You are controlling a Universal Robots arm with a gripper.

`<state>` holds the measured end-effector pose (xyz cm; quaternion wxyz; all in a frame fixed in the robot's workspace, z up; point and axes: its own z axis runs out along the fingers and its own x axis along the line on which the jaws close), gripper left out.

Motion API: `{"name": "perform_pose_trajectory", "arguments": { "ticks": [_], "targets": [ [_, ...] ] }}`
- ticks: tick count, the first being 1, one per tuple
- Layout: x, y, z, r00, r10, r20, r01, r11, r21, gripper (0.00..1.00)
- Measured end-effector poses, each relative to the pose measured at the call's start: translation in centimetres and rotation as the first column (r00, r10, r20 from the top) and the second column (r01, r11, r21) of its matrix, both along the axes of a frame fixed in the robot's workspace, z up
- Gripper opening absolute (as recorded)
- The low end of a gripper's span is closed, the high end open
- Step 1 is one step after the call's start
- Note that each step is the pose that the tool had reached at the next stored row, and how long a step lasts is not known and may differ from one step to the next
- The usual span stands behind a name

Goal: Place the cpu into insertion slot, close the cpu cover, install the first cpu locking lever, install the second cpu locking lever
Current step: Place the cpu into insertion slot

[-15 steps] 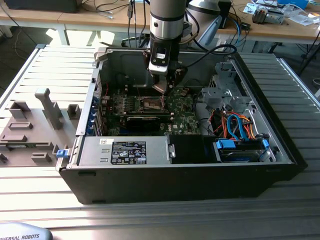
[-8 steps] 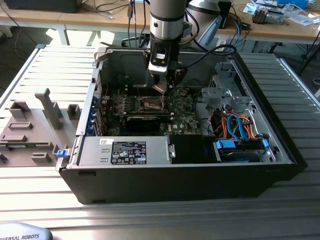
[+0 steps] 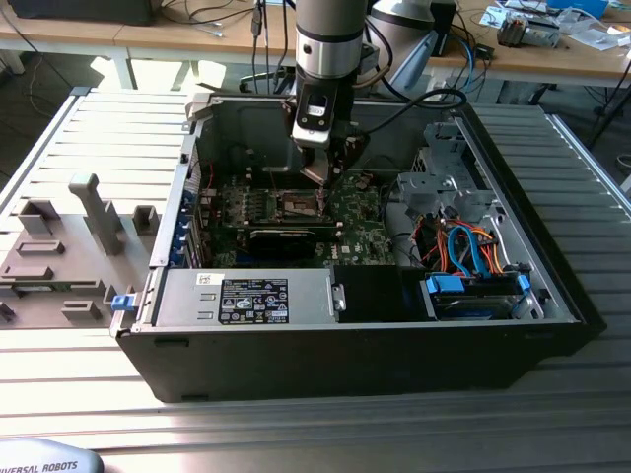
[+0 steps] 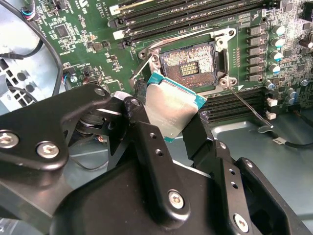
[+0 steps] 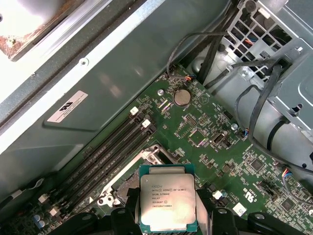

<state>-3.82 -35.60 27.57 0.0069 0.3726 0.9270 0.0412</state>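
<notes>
Pincer [image 4: 168, 118] grips cpu [image 4: 171, 104] over insertion slot [image 4: 189, 66]; pc case [image 3: 345, 367] on slatted table [image 3: 296, 436], desks [image 3: 197, 35] in bkgd

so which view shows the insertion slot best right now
The second wrist view: the insertion slot lies open and uncovered, just beyond the cpu held in the claw. In the first wrist view the cpu hides most of it. In the exterior view it is a small dark square beneath the arm.

The cpu [image 4: 171, 110], silver-topped with a teal edge, hangs tilted just short of the slot [image 4: 190, 66]. The slot lies uncovered: dark, gold contacts showing, metal-rimmed, set in green board [image 4: 98, 29].
</notes>
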Motion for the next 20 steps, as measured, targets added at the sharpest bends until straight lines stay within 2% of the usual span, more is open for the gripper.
{"name": "perform_pose_trajectory", "arguments": {
  "ticks": [20],
  "targets": [
    [0.00, 0.00, -0.18, 0.9999, -0.010, 0.0000, 0.010, 0.9999, 0.0000, 0.54]
  ]
}}
